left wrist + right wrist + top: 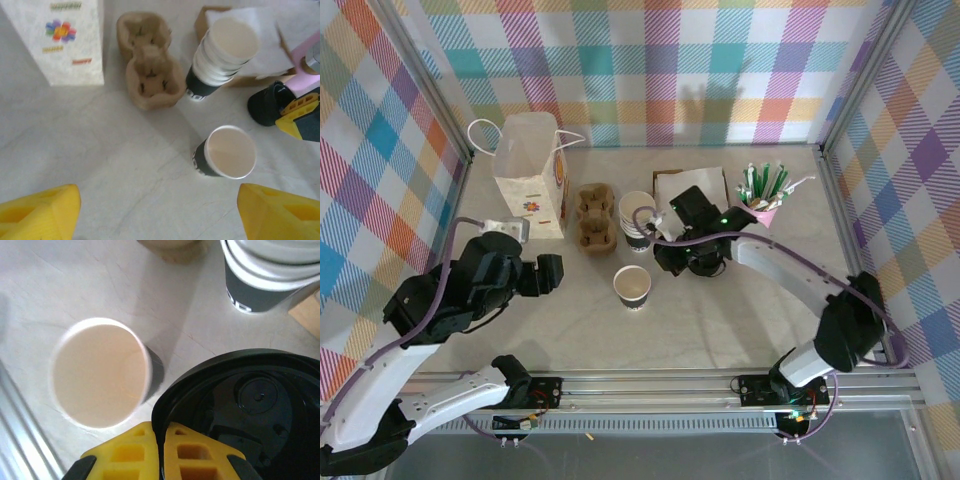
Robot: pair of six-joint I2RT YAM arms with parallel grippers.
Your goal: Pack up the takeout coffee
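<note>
The takeout coffee cup (632,287), a single white paper cup with a dark printed side, stands open-topped near the table's middle (227,152) (100,372). My right gripper (678,252) (161,440) is just right of it. Its yellow fingers are shut on the rim of a round black lid (250,405) (265,102) that sits beside the cup, not over it. My left gripper (548,272) (160,215) hovers to the cup's left, open wide with only bare table between its fingers.
A stack of lidless cups (637,218) (220,55) (270,275) stands behind the single cup. A cardboard cup carrier (595,218) (150,70) and a white paper bag (530,175) (60,40) lie to its left. Napkins (690,185) and a pink cup of straws (762,190) sit at back right.
</note>
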